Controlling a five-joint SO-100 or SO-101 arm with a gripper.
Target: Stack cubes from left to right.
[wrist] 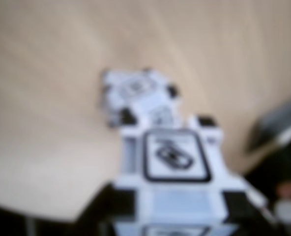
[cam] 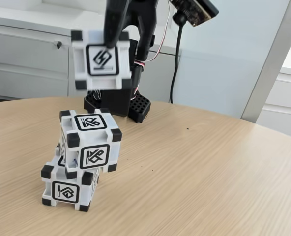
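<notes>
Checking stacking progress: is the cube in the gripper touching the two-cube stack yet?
Apart. The fixed view shows the held cube in the gripper, with table and arm base visible between it and the stack's top cube.

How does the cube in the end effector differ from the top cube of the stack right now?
The held cube hangs in the air, clamped by the end effector; the top stacked cube rests on the bottom cube, sitting askew. The held cube's front glyph is a zigzag, the stacked one's differs. Both are white with black corners.

Low front view; blurry downward wrist view, perhaps overlapping
</notes>
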